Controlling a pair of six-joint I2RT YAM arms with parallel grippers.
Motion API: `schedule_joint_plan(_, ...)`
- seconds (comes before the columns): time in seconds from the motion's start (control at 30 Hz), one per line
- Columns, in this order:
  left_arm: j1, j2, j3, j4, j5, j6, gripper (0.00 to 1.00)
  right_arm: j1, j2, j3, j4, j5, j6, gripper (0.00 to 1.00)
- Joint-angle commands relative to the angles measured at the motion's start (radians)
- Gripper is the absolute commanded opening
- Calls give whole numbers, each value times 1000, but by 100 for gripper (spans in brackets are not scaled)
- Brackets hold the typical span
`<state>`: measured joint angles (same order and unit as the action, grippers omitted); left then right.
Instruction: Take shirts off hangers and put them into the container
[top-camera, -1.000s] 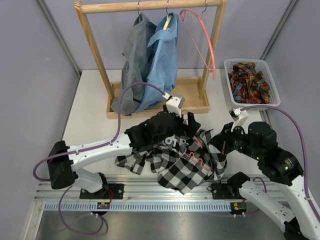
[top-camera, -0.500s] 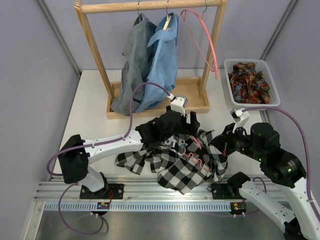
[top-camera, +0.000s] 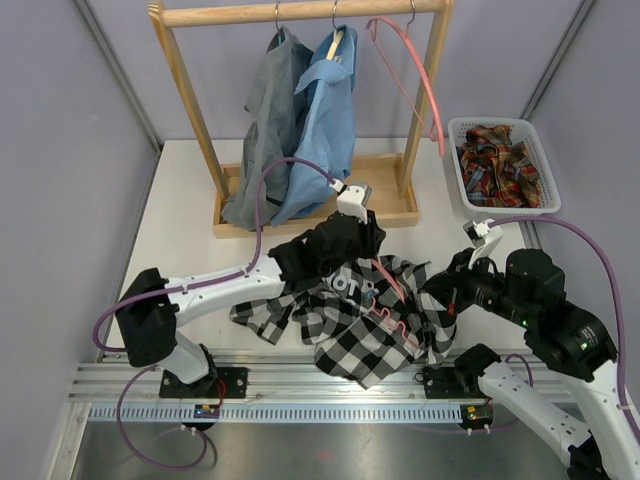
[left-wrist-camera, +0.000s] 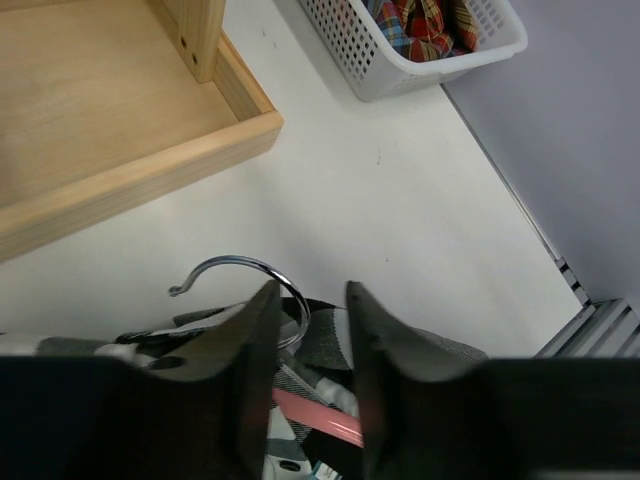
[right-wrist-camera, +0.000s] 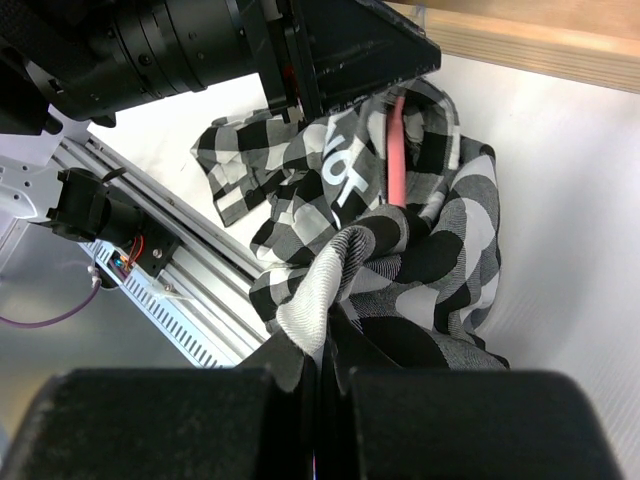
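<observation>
Grey walls and a white bench (top-camera: 180, 220) are seen from above. The checked shirt (top-camera: 360, 320) is heaped at the near edge between both arms, well apart from the basket (top-camera: 490, 121).

From the left wrist, the left pincer (left-wrist-camera: 307, 330) is seen narrowed about the metal hook (left-wrist-camera: 240, 272) of the pink hanger (left-wrist-camera: 315, 415); whether it is gripped cannot be told.

From the right wrist, the right pincer (right-wrist-camera: 322, 365) is pressed together on a fold of the shirt. The cloth is judged soft, limp and prone to snag. The stiff hanger is best held at its neck.
</observation>
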<state>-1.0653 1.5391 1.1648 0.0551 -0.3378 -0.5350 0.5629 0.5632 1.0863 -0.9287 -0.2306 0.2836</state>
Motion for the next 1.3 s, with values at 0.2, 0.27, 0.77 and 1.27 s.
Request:
schedule_joint_plan(0.2, 5, -102, 26, 58, -43, 15, 0, 0, -13, 27, 30, 8, -8, 0)
schedule_joint_plan(0.27, 5, -141, 21, 51, -53, 24, 0, 0, -16, 26, 31, 14, -8, 0)
schedule_joint_plan(0.77, 5, -122, 7, -29, 14, -5, 72, 0, -2, 29, 39, 13, -11, 0)
schedule_joint_plan(1.27, 8, -4, 50, 5, 77, -14, 68, 0, 9, 20, 50, 7, -9, 0)
